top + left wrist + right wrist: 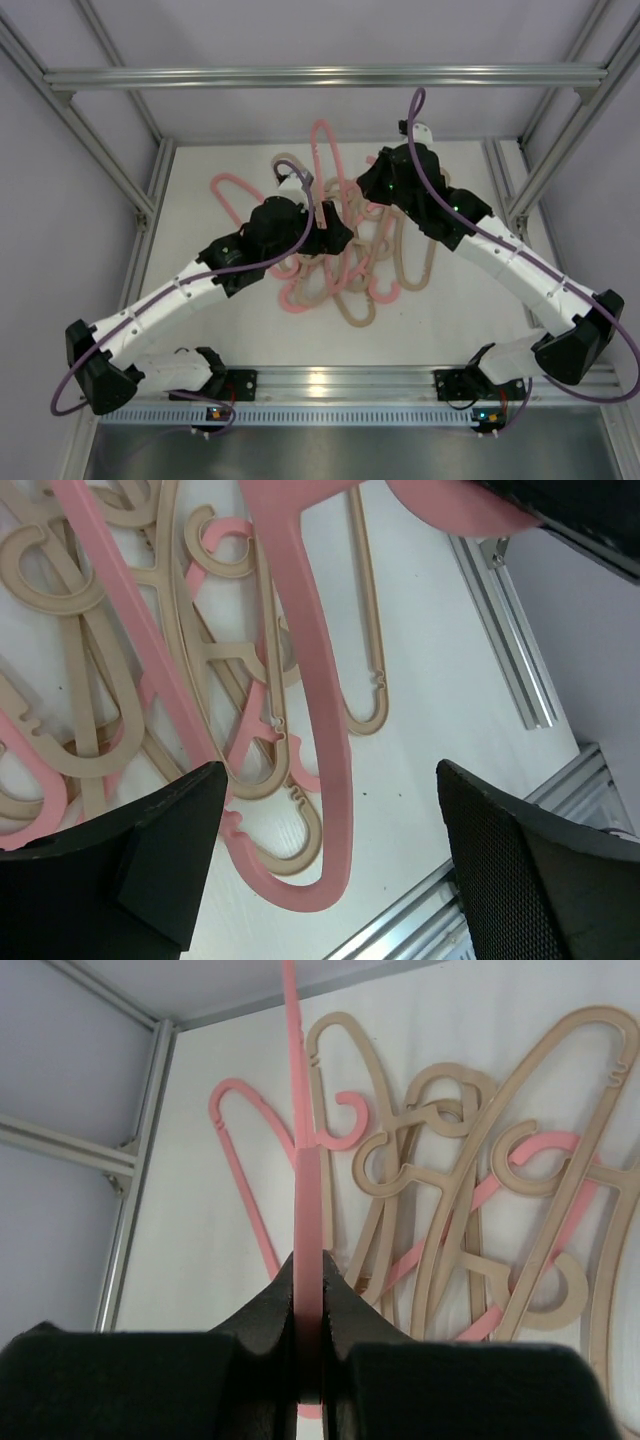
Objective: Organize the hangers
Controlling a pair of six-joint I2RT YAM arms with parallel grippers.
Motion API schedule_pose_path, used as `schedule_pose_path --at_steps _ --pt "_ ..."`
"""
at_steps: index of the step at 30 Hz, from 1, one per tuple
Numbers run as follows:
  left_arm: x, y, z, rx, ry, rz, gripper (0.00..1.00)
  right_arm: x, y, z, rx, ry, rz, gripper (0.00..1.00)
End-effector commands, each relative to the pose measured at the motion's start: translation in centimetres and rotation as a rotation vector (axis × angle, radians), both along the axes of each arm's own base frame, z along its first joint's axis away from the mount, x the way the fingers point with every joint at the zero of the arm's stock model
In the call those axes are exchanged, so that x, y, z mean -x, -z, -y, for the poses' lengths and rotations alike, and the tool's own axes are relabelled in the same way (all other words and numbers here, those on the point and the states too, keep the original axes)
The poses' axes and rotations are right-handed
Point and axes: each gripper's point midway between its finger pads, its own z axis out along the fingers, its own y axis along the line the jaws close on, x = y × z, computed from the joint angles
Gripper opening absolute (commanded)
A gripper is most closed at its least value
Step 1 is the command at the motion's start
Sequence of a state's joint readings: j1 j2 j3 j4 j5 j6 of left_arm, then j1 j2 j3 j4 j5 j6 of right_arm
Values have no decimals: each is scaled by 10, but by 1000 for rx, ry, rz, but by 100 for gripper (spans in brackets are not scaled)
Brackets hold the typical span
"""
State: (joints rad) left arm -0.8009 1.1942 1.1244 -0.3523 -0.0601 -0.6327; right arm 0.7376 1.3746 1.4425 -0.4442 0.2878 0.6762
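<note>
Right gripper (310,1295): we are clamping a pink hanger (303,1160) edge-on.
Left gripper (325,810): we are hovering, fingers apart, over the hangers (345,270).
Hangers: we are seeing them tangled mid-table (300,340).

Right tool (310,1290) clamped on a pink hanger (305,1160) seen edge-on, rising vertically through the frame, with overlapping beige hangers (346,1018) and other pink hangers (245,1195) lying flat on the white bench (190,1250) behind
</note>
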Motion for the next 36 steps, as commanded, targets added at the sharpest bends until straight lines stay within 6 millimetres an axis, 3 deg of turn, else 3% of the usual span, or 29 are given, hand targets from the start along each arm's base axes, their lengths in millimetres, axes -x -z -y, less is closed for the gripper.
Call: schedule_pose_path --at_steps 1,6,7,9,16,21,31,36 --pt "-6 -16 -19 -72 -136 152 90 1 -21 6 -15 86 7 0" --pt "8 -7 -5 -186 -176 228 91 1 -19 4 17 129 -24 0" --pt "5 -6 -11 -236 -229 262 91 2 -20 3 18 132 -27 0" --pt "14 -2 2 -294 -229 299 90 2 -19 2 17 139 -36 0" --pt "25 7 1 -454 -349 410 77 2 -18 5 30 152 -43 0" --pt "27 18 -1 -513 -373 429 69 3 -20 6 27 153 -41 0" --pt "32 46 4 -549 -341 397 62 1 -19 5 26 158 -43 0" --pt "34 57 3 -566 -337 384 51 0 -20 4 24 156 -40 0"
